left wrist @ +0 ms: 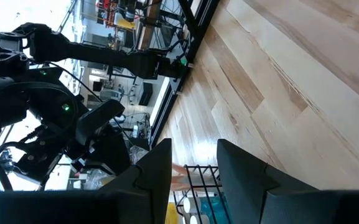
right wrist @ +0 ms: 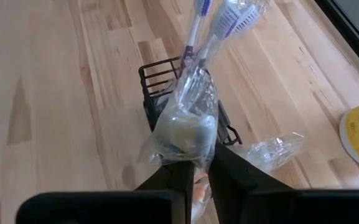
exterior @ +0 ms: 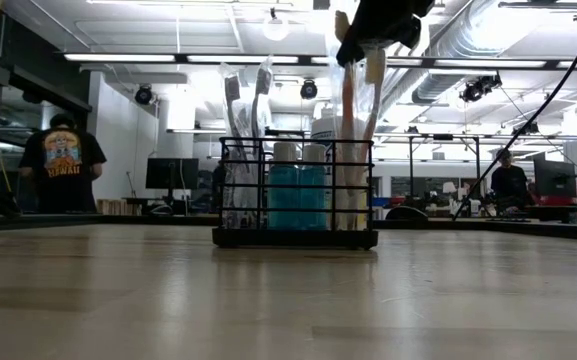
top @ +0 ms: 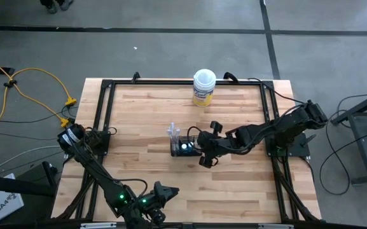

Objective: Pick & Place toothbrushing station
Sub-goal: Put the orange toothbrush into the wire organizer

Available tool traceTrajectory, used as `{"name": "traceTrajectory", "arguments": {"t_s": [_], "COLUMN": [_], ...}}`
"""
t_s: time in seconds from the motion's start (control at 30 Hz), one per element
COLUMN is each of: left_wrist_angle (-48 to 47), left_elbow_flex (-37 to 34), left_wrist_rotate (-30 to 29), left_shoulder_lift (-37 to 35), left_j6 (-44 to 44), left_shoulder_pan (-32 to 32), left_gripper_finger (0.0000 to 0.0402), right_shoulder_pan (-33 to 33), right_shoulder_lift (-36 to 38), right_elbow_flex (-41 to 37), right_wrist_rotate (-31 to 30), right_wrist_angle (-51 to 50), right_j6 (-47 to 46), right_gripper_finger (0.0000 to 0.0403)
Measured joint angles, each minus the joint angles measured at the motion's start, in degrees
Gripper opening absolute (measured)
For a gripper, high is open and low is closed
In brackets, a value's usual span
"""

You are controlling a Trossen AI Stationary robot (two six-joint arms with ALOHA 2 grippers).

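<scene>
on the wooden table (top: 234, 184), near its middle: black wire-mesh holder (exterior: 295, 190), upright, with 2 teal white-capped tubes (exterior: 298, 190) side by side in its middle part. at one end of the holder, wrapped toothbrushes (exterior: 246, 110) standing up out of it; at the other end, 2 slim pale toothbrushes (exterior: 358, 120) in clear wrapping, lower ends down inside the mesh. right gripper (right wrist: 199, 163) directly over that end, reaching in from the table's right side, fingers nearly together and pinched on the crinkled wrapping of those brushes, as the right wrist view shows; bristle heads pointing away beyond the fingertips, above the holder's rim. beside the holder on the far side, a loose clear wrapped packet (right wrist: 272, 149) lying flat on the wood, contents not readable. white-lidded yellow tub (top: 203, 88) well apart, near the far edge, not involved. left gripper (top: 164, 193) parked above the table at the near edge, well clear of the holder, fingers (left wrist: 157, 171) partly apart and holding nothing. judged progress: well along, with tubes seated and at least 1 set of brushes in place; the gripped pair looks partly seated but not yet released. probably left: letting go and lifting clear without dragging the wrapping back out, then perhaps the loose packet, if it belongs in the holder.
</scene>
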State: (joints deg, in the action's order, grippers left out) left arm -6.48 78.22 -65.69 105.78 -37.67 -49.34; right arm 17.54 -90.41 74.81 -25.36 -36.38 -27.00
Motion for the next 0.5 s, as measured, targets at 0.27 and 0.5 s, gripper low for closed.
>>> {"name": "traceTrajectory", "arguments": {"t_s": [0.27, 0.5], "left_wrist_angle": [0.0, 0.0], "left_elbow_flex": [0.0, 0.0], "left_wrist_rotate": [0.0, 0.0], "left_shoulder_lift": [0.0, 0.0], "left_j6": [0.1, 0.2], "left_shoulder_pan": [0.0, 0.0], "left_gripper_finger": [0.0122, 0.0122], "right_shoulder_pan": [-0.5, -2.9], "right_shoulder_lift": [0.0, 0.0], "right_elbow_flex": [0.0, 0.0], "right_wrist_rotate": [0.5, 2.4], "right_wrist_angle": [-1.0, -3.1], "right_j6": [-2.0, -3.4], "right_gripper_finger": [0.0058, 0.0088]}}
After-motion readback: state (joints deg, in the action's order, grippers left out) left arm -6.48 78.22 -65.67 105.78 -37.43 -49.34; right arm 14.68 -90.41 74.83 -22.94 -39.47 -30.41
